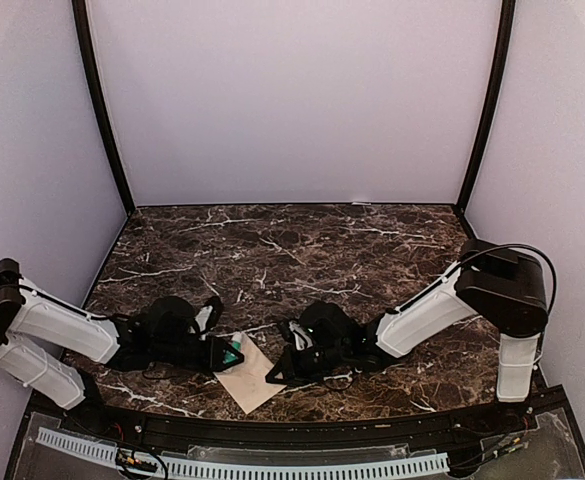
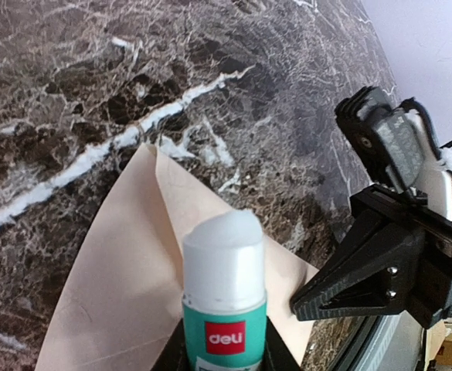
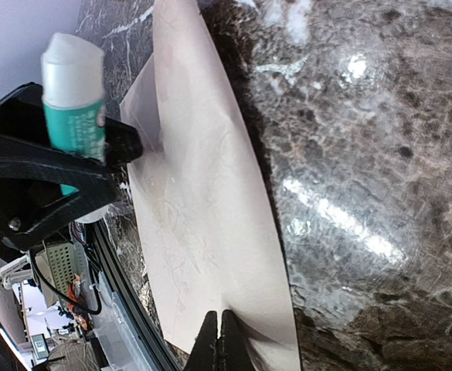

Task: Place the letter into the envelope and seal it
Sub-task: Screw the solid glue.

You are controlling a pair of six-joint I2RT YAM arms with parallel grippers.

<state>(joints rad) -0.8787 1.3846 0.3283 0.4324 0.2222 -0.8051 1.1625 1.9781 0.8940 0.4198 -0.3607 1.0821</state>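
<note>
Envelope (image 1: 249, 382) lies flat on the table (image 1: 302, 250) at the near edge, between the two arms, with its pointed corner (image 2: 154, 158) aimed at the far side.

Letter: I can't pick it out as a separate sheet in any view. My guess is it's already inside, but that's unconfirmed.

Left gripper (image 1: 220, 353) is clamped on a glue stick (image 2: 224, 286), teal body in the jaws and white end pointing up over the left part of the paper. The tip is well clear of the paper. I can't tell whether that white end is a cap or bare glue.

Right gripper (image 3: 218, 340) has its fingers fully together with nothing between them. The tips rest on the envelope's right near edge. I read that as a hold-down, so the paper doesn't skate when the glue drags across it.

I judge this as the sealing stage, gluing before the fold.

Risk: thin paper may buckle or pivot around a single pin point.
</note>
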